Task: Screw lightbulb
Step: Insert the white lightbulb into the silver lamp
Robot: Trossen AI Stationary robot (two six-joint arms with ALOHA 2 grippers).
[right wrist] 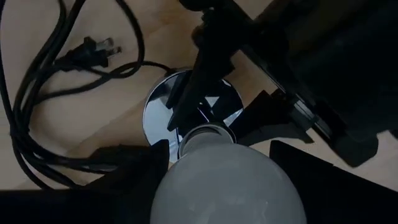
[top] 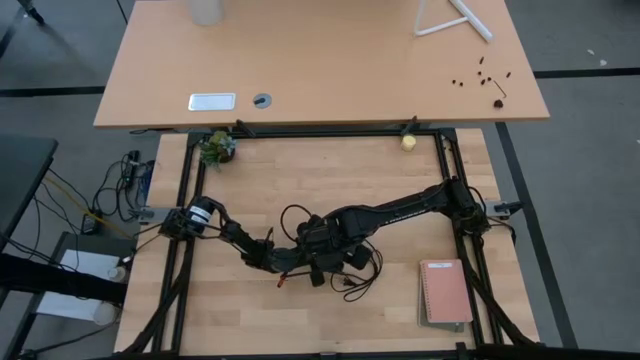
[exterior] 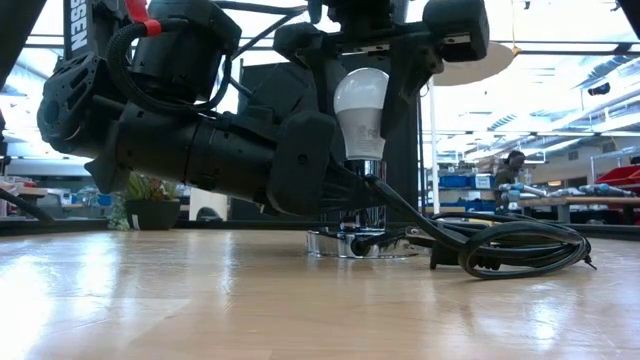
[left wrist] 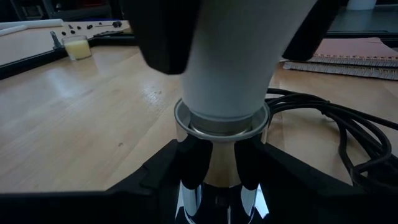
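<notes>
near the desk's middle, both arms meet over the socket

near the middle of the desk (top: 400, 320), about midway between its left and right edges, the lightbulb (exterior: 360, 110) stands upright with its white dome up and its metal screw base down, seated in the neck of the silvery socket disc (exterior: 362, 243). the disc rests flat on the wood.

the right gripper (right wrist: 217, 155) comes down from above, and its two dark fingers sit against opposite sides of the bulb's white body, closed on it; in the right wrist view the dome fills the space between them, with the mirror-like disc below.

the left gripper (left wrist: 214, 168) reaches in low from the left side of the desk. its fingers (left wrist: 193, 165) bracket the shiny stem just under the socket collar, pressed close on either side, holding the socket.

a black cord (exterior: 510, 245) loops loosely on the desk just beside the disc, on the right-edge side, and its plug (right wrist: 93, 51) lies on the wood near the coils.

a pink notebook (top: 445, 292) lies near the front right corner. a small potted plant (top: 217, 147) sits at the back left corner and a yellowish candle in a glass by the back edge further right, both well apart from the arms.
</notes>
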